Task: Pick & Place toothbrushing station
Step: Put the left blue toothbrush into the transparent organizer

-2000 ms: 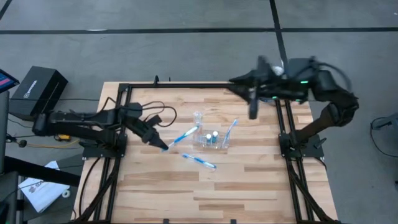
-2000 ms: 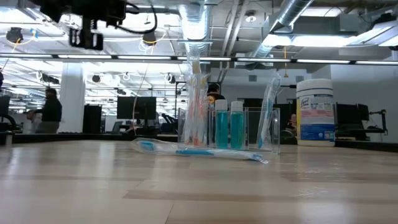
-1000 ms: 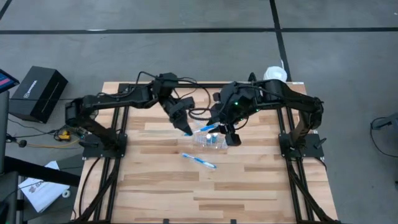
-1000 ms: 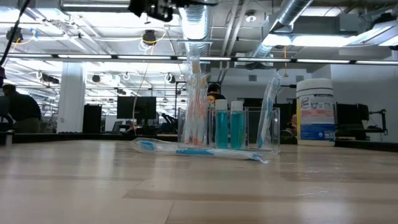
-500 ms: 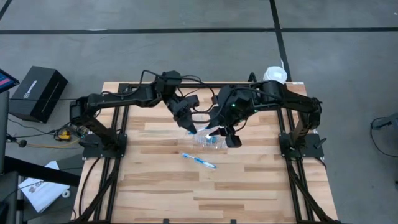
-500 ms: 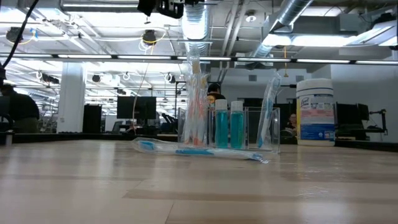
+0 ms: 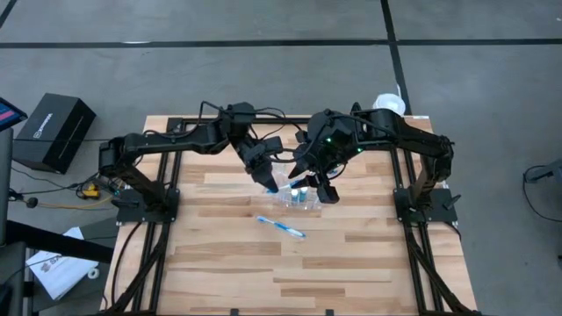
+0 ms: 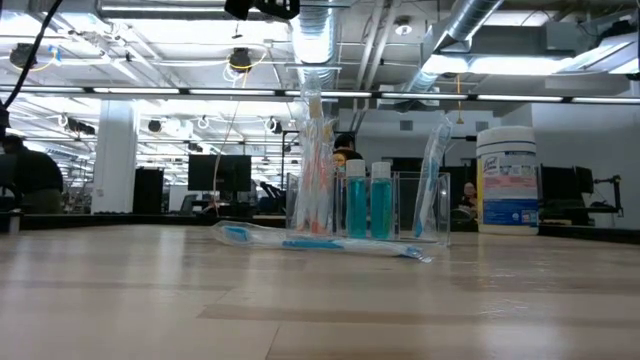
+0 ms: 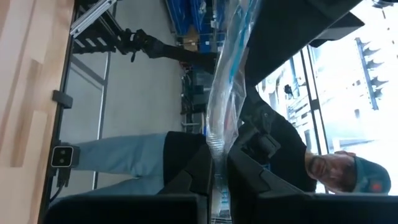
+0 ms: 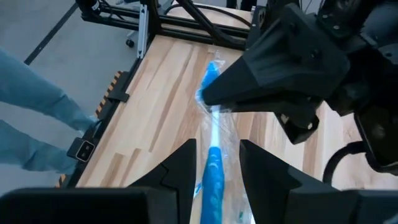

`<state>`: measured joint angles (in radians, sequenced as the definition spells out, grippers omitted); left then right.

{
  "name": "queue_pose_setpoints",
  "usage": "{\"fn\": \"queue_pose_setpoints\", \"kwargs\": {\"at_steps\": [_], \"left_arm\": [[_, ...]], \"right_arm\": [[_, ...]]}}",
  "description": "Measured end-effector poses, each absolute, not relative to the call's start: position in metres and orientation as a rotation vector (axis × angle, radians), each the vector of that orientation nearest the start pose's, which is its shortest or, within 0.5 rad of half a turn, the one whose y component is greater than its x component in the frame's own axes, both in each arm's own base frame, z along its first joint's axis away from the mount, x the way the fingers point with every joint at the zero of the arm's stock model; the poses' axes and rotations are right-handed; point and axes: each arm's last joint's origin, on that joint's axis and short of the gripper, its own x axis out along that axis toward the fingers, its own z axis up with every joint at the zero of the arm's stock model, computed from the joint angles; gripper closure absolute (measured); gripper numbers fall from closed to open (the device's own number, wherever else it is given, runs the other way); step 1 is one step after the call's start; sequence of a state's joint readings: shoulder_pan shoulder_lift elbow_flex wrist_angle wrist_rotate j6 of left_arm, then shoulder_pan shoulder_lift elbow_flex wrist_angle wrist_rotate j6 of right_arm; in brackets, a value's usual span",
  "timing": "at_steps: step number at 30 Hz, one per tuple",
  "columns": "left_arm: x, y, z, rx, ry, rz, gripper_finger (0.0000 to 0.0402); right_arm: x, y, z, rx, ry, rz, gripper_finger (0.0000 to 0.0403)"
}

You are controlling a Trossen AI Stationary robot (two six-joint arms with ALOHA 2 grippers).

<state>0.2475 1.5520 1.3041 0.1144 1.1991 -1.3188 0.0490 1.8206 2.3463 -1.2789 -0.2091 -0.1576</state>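
Toothbrushing station (image 8: 385, 205) on wooden table (image 8: 150, 300)

Toothbrushing station (image 8: 370, 205) is sitting upright on wooden table, approx mid-table toward the far side per high view (image 7: 297, 197). Clear see-through plastic: low tray part w/ taller cup part at one end. It's standing flat, not tilted. Tray is holding 2 small teal bottles w/ white caps side by side; wrapped brushes are standing in cup end & leaning at other end. Both arms are overlapping it from above in high view; contact can't be told.
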Motion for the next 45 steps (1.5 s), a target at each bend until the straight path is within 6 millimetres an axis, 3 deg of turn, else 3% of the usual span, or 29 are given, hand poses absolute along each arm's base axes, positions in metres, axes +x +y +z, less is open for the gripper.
{"fn": "queue_pose_setpoints", "kwargs": {"at_steps": [21, 25, 30, 37, 45], "left_arm": [[0.341, 0.063, 0.366, -1.299, 0.640, -0.768, 0.0387], [0.341, 0.063, 0.367, -1.298, 0.639, -0.768, 0.0387], [0.341, 0.063, 0.367, -1.296, 0.637, -0.770, 0.0387], [0.341, 0.064, 0.367, -1.285, 0.628, -0.773, 0.0387], [0.342, 0.064, 0.368, -1.177, 0.542, -0.775, 0.0331]], "right_arm": [[0.340, 0.023, 0.466, -0.049, 0.727, 0.310, 0.0291], [0.340, 0.023, 0.467, -0.060, 0.721, 0.287, 0.0310], [0.341, 0.023, 0.467, -0.092, 0.716, 0.277, 0.0374], [0.341, 0.020, 0.467, -0.097, 0.715, 0.275, 0.0369], [0.341, 0.016, 0.467, -0.094, 0.714, 0.263, 0.0378]]}}
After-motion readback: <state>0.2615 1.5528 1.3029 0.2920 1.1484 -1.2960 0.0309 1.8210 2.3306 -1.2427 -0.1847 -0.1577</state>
